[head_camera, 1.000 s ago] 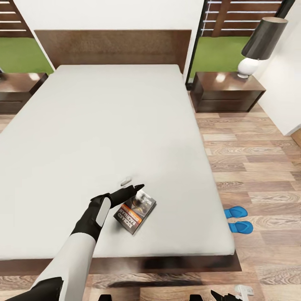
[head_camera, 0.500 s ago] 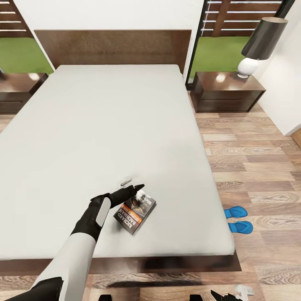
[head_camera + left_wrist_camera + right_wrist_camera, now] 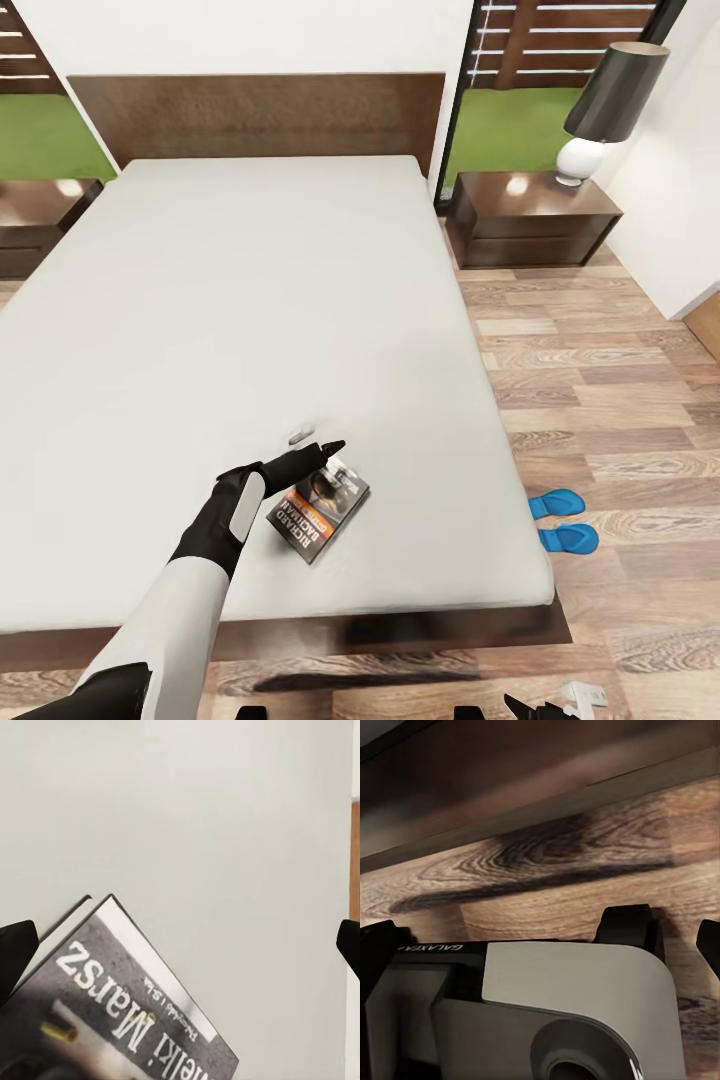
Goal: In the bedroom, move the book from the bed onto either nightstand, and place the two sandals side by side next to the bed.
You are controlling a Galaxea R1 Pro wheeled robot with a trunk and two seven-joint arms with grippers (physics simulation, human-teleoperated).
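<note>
Pale grey mattress everywhere, and on it the book sits near the foot end of the bed, a bit toward the robot's right side. The left hand is right at it: the dark fingers reach over the book's far corner, so the book lies just below and toward the robot from the fingertips. From the left wrist camera the two fingertips show at opposite edges with the book between them, so the hand looks spread wide, nothing gripped yet. Can't tell for sure if a finger is actually touching the cover.

The book lies flat and skewed, its long axis running diagonally, from the near-left corner up toward the far right. My guess is the hand needs to drop and close across the short side.

The left arm is clearly the nearer one. The right hand hangs low by the bed's foot, and I can't tell its state.

Around: the small pale bit just beside the fingers is part of the left hand. The nightstand with a lamp is well apart, up by the headboard on the right. The blue sandals sit together on the wood floor beside the bed. Nothing's blocking the grab itself.
</note>
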